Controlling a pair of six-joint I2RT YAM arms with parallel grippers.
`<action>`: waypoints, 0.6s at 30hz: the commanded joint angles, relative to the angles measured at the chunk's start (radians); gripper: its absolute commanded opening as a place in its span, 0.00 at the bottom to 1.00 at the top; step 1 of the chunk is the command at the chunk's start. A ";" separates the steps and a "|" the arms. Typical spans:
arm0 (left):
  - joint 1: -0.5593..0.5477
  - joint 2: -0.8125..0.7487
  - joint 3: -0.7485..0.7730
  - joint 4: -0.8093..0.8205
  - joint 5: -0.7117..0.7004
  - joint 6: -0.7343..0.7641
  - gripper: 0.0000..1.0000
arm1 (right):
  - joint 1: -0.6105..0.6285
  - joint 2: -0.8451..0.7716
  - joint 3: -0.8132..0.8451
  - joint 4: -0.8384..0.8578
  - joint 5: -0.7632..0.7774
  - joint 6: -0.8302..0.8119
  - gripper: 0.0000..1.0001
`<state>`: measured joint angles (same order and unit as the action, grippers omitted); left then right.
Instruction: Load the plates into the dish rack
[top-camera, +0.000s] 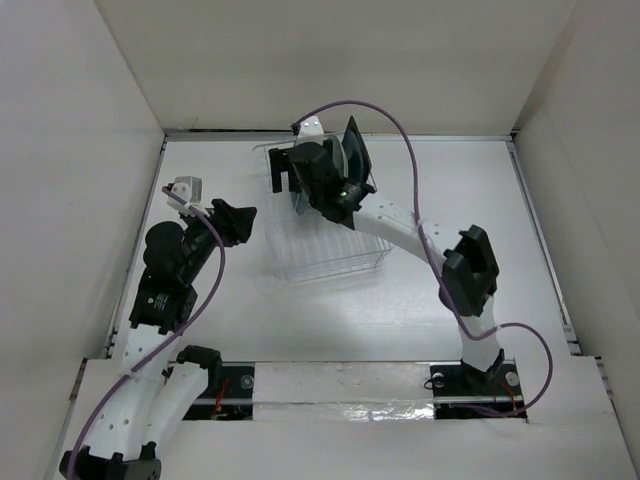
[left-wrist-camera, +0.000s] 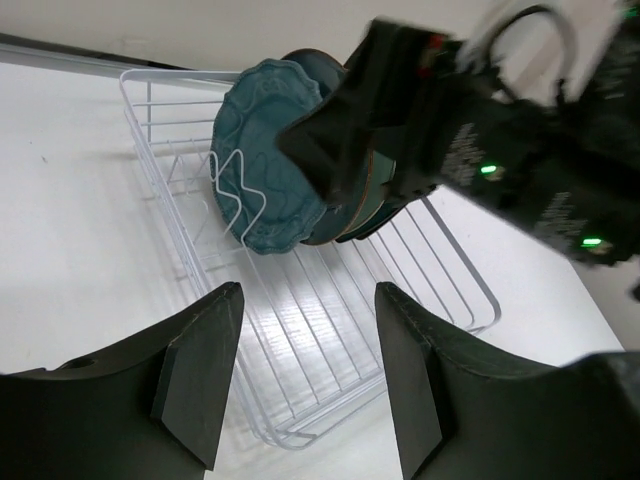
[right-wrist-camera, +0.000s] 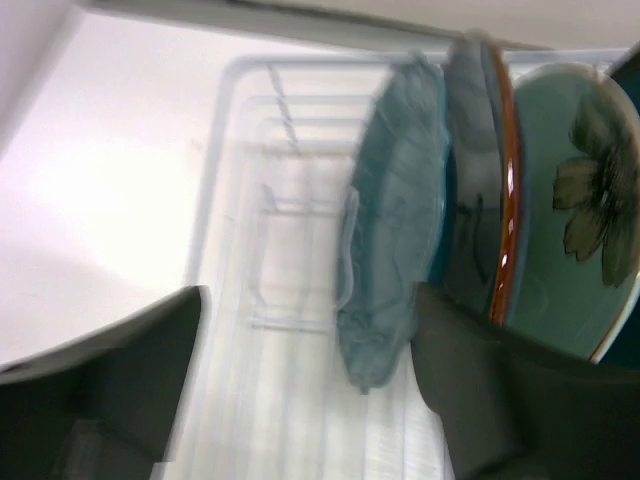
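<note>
The clear dish rack (top-camera: 330, 245) stands mid-table. Several plates stand on edge at its far end (top-camera: 352, 152). In the right wrist view the small scalloped teal plate (right-wrist-camera: 395, 220) stands nearest, then the dark round plate with an amber rim (right-wrist-camera: 482, 170), then the pale green floral plate (right-wrist-camera: 580, 200). My right gripper (top-camera: 290, 172) hovers over the rack's far end, open, with the scalloped plate's lower edge next to its right finger (right-wrist-camera: 480, 390). My left gripper (top-camera: 236, 222) is open and empty, left of the rack. It looks at the rack (left-wrist-camera: 300, 330) and the scalloped plate (left-wrist-camera: 265, 150).
White walls enclose the table on three sides. The right arm's elbow (top-camera: 470, 270) hangs over the table to the right of the rack. The rack's near slots (left-wrist-camera: 330, 340) hold nothing. Purple cables loop above both arms.
</note>
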<state>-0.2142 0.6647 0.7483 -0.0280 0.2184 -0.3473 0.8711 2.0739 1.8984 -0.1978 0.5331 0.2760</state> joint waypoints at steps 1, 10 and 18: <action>-0.002 -0.030 0.022 0.037 -0.019 0.007 0.52 | 0.017 -0.175 -0.047 0.133 -0.093 -0.017 1.00; 0.032 -0.034 0.013 0.056 -0.013 -0.002 0.58 | 0.049 -0.537 -0.434 0.306 -0.128 -0.061 1.00; 0.032 -0.054 0.005 0.068 -0.077 0.019 0.58 | -0.059 -0.966 -0.947 0.505 -0.041 -0.057 0.87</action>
<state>-0.1875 0.6239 0.7483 -0.0257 0.1749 -0.3462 0.8665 1.2129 1.0325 0.1719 0.4465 0.2169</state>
